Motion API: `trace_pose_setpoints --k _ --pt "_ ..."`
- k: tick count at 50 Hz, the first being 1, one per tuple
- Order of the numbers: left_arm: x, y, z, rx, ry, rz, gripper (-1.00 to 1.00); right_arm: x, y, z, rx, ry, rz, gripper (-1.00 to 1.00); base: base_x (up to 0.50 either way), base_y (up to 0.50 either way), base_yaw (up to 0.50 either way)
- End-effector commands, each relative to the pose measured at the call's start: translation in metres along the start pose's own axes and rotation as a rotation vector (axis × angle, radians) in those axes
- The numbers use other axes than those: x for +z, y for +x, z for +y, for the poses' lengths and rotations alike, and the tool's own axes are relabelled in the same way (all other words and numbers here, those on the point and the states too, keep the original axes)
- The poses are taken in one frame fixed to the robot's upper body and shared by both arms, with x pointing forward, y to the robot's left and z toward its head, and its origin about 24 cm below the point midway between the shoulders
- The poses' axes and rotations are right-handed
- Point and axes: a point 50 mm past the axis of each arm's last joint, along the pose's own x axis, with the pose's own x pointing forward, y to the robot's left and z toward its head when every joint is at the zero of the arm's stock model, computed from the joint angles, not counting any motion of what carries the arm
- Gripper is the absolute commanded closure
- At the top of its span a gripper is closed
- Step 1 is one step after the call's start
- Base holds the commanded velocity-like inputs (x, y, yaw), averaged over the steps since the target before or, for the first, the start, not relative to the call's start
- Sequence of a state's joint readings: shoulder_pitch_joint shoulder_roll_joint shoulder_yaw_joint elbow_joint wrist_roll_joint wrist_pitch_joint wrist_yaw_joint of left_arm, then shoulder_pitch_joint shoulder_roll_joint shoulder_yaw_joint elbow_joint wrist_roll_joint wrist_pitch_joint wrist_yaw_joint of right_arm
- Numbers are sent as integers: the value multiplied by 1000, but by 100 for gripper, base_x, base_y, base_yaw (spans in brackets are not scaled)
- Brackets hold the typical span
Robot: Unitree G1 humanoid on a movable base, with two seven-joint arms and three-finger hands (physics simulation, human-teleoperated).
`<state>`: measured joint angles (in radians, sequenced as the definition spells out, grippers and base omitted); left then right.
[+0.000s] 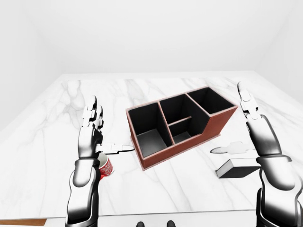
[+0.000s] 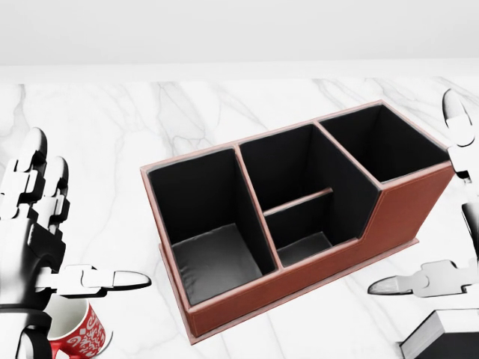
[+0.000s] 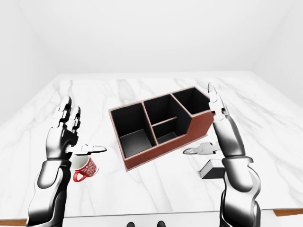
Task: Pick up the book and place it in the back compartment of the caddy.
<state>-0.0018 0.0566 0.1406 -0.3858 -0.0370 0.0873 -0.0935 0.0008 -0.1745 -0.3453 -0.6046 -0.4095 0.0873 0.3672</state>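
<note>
Three head-mounted cameras, all looking down and ahead across one white marble table.

The head view sits closest and steepest: the red-brown leather caddy with black compartments fills its middle, the white marble tabletop runs to the far edge at twelve o'clock, and the chrome left hand and chrome right hand are cropped at nine and three o'clock. The left-eye and right-eye views stand further off and wider, taking in both forearms, the pale walls and the whole table. They share nearly everything; the caddy lies slightly toward three o'clock of centre in the left-eye view and about centred in the right-eye view.
</note>
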Motion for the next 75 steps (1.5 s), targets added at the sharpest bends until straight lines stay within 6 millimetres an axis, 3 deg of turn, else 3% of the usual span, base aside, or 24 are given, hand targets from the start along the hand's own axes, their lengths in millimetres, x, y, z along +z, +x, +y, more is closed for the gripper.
trace_pose_setpoints --k 1,46,75 --pt "-1 0 0 1 1 4 -100 -2 -7 -13 18 -149 55 -100 0 0 0" --pt "-4 1 0 1 3 19 -100 -22 -34 -26 159 -305 281 -100 0 0 0" --pt "-7 0 -1 -1 5 31 -100 -60 -46 -28 168 -284 453 -100 0 0 0"
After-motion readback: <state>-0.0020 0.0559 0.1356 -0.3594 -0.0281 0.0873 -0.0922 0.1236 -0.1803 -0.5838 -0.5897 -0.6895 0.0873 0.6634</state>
